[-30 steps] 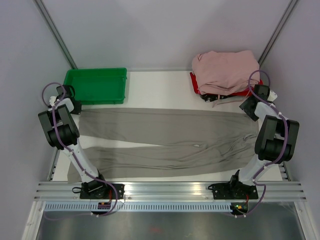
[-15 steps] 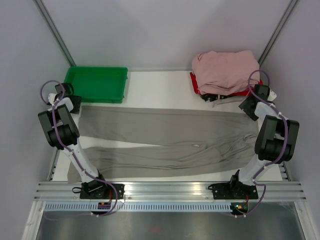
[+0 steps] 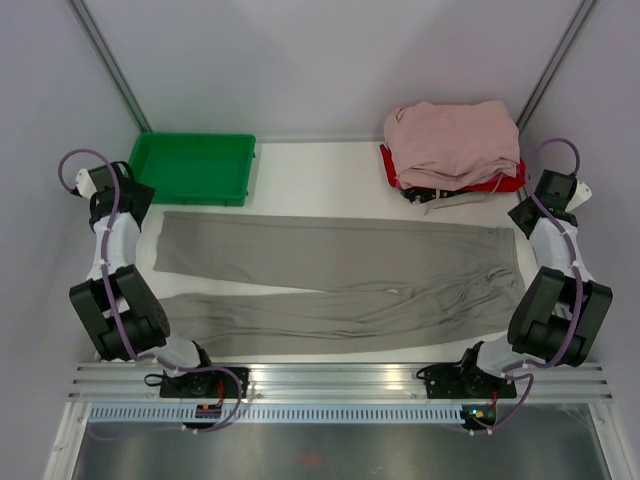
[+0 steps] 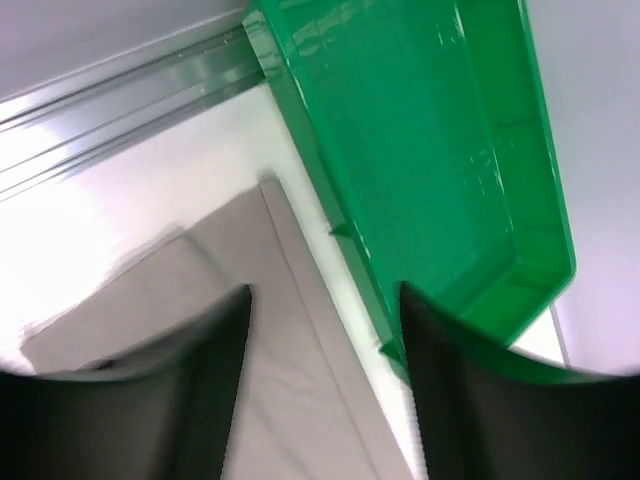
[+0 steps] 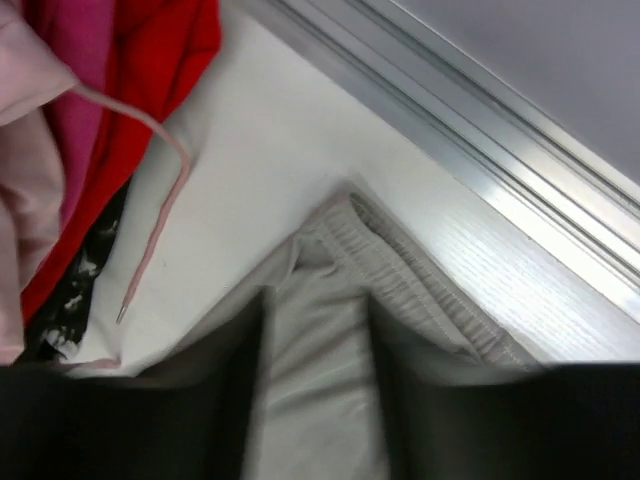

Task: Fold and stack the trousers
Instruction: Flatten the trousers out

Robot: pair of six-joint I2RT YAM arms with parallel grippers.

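Observation:
The grey-beige trousers (image 3: 340,260) lie spread flat across the table, waistband to the right and leg ends to the left. My left gripper (image 3: 120,200) hangs open above the far leg's hem corner. In the left wrist view, that gripper (image 4: 325,295) has the hem (image 4: 180,275) below it, and nothing sits between its dark fingers (image 4: 215,370). My right gripper (image 3: 532,213) is over the far waist corner. In the right wrist view, its gripper (image 5: 315,305) stands open above the gathered waistband (image 5: 425,285) and holds nothing.
A green tray (image 3: 190,198) sits at the back left, close beside the hem (image 4: 430,130). A pile of pale pink garments (image 3: 450,140) lies on red cloth (image 3: 505,183) at the back right, and a pink drawstring (image 5: 165,195) trails towards the waistband. Metal rails edge the table.
My left gripper has opened, let go of the leg hem and lifted back towards the left. The right arm has drawn up and out to the right. The trousers stay flat.

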